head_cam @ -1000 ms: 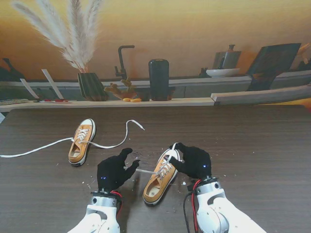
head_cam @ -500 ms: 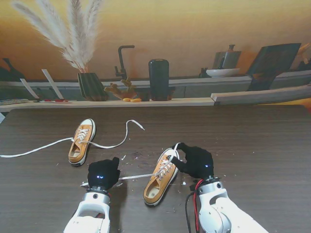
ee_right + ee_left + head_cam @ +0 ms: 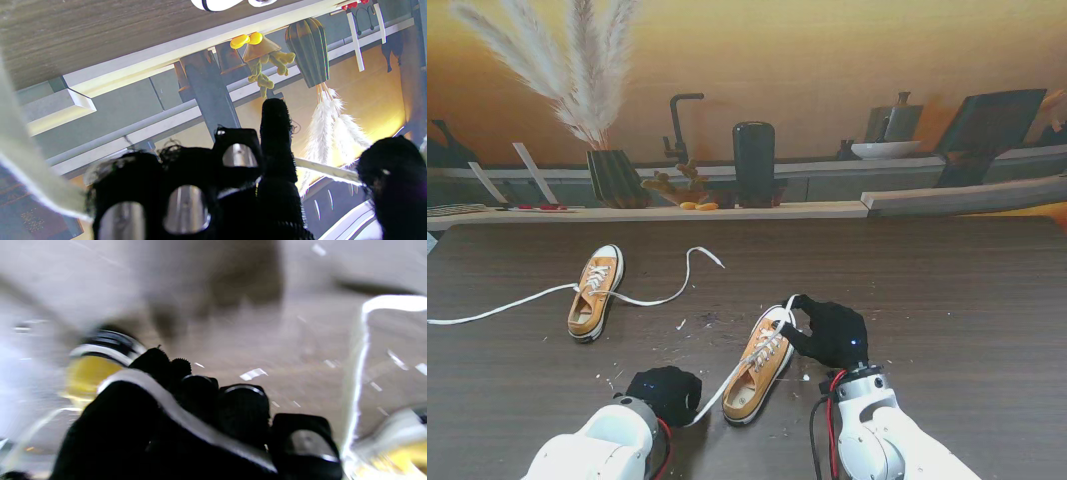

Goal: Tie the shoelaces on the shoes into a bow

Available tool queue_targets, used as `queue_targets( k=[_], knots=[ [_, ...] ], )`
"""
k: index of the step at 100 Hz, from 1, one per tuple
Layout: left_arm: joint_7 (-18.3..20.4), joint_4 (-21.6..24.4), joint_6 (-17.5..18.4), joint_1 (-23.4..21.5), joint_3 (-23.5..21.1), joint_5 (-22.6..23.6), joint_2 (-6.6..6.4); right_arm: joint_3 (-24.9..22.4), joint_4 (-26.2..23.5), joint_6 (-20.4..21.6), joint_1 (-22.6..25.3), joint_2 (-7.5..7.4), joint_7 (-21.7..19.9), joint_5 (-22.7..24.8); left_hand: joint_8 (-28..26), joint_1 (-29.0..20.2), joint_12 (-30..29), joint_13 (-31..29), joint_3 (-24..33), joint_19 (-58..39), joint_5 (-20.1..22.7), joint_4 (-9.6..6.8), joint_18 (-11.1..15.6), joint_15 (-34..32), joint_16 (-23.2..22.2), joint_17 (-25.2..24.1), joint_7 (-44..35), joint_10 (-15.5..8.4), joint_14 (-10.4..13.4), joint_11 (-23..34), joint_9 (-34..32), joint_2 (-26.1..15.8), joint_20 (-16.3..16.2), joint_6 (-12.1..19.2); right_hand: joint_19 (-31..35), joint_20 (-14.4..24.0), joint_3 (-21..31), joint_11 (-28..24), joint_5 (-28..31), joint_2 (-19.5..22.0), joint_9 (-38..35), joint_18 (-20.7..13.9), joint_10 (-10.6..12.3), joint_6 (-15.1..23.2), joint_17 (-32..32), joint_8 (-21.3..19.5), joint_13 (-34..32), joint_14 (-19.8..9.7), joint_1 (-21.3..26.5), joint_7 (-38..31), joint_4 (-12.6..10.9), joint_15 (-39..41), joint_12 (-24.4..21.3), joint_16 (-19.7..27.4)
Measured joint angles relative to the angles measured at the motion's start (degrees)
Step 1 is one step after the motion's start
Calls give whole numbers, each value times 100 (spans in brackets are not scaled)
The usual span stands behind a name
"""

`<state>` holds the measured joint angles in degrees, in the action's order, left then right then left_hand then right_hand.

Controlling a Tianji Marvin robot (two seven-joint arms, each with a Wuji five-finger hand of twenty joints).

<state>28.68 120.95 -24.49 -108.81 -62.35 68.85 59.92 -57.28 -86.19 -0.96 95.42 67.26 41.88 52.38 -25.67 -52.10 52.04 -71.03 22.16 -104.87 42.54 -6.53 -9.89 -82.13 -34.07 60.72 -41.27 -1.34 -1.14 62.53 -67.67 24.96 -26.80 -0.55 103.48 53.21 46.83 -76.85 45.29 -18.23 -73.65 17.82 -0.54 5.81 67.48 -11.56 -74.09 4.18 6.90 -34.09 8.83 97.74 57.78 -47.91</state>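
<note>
Orange canvas forms the near shoe (image 3: 759, 368), which lies on the dark wood tabletop (image 3: 947, 290) between the two hands. A second shoe (image 3: 595, 292) lies farther from me and to the left, its laces spread loose across the tabletop.

**Hand state**
- Left hand (image 3: 665, 393): fingers curled closed around a white lace (image 3: 727, 382). The lace runs in a straight, tight line from this hand up to the eyelets of the near shoe. The left wrist view, though blurred, shows the white strand crossing the closed fingers (image 3: 196, 396).
- Right hand (image 3: 831, 333): is held in the air above the toe end of the near shoe, fingers bent. A white strand (image 3: 789, 301) passes at its fingertips and a pale band crosses the right wrist view, so it is judged to hold the other lace end; a firm grip cannot be confirmed.

**Task status**
No knot or loop is visible on either shoe. The step in hand is judged to be tensioning the two ends before crossing them.

**Hazards**
- Excess pull on the taut lace can drag or rotate the near shoe, because neither hand steadies it.
- The flat lace can slip through the closed left fingers if tension rises.
- Uneven pull can leave one end too short for a bow.
</note>
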Motion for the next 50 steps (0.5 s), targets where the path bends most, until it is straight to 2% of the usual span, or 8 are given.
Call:
queue_targets(
  k=[6, 13, 19, 37, 46, 50],
  knots=[
    [52, 37, 292, 2, -185, -943, -100, -3, -8, 0, 5, -3, 0, 6, -80, 0, 0, 0, 5, 2, 0, -112, 0, 9, 0, -14, -132, 0, 0, -6, 1, 0, 11, -2, 0, 0, 0, 0, 0, 0, 0, 0, -1, 0, 0, 0, 0, 0, 0, 34, 0, 0, 0, 0],
    [1, 1, 588, 15, -372, -2071, -205, -5, -13, 3, 8, -5, 2, 11, -131, -1, 1, 0, 9, 4, 1, -172, 0, 10, 0, -39, -235, 0, 0, -7, 1, 0, 24, -7, 0, 0, 0, 0, 1, 0, 0, 0, -4, 0, 0, 0, 0, 1, 0, 44, 0, 0, 0, 0],
    [-99, -100, 752, 42, -480, -3018, -243, -5, -14, 4, 9, -7, 3, 20, -131, -3, 1, 0, 51, 5, 1, -173, 0, 11, 0, -45, -241, 0, 0, -8, 1, 0, 49, -10, 0, 0, 0, 1, 1, 0, 0, 0, -7, 0, 0, 0, 0, 1, 0, 47, 0, 0, 0, 0],
    [-191, -638, 1189, 85, -793, -5330, -191, 19, -24, 0, 7, -27, -15, 71, -131, -68, 1, 0, 84, 5, 1, -173, -7, 11, 0, -56, -243, 55, -56, -8, 1, 0, 58, -21, 0, 0, 0, 1, 3, 0, 0, 0, -9, 0, 0, 0, 0, 4, 0, 48, 0, 0, 0, 0],
    [-219, -927, 1461, 97, -892, -6261, -141, 47, -25, -13, -4, -35, -39, 77, -131, -70, 1, 0, 88, 5, 2, -173, -12, 11, 0, -62, -259, 80, -81, -10, 1, 0, 63, -24, 0, 0, 0, 1, 4, 0, 0, 0, -9, 0, 0, 0, 0, 4, 0, 48, 0, 0, 0, 0],
    [-224, -1075, 1705, 106, -920, -6637, -115, 63, -24, -23, -11, -37, -53, 77, -131, -70, 1, 0, 88, 5, 2, -173, -25, 11, -2, -83, -261, 110, -117, -11, 1, 0, 64, -25, 0, 0, 0, 2, 5, 0, 0, 0, -9, 11, 0, 0, 0, 4, 0, 48, 0, 0, 0, 0]
  ],
)
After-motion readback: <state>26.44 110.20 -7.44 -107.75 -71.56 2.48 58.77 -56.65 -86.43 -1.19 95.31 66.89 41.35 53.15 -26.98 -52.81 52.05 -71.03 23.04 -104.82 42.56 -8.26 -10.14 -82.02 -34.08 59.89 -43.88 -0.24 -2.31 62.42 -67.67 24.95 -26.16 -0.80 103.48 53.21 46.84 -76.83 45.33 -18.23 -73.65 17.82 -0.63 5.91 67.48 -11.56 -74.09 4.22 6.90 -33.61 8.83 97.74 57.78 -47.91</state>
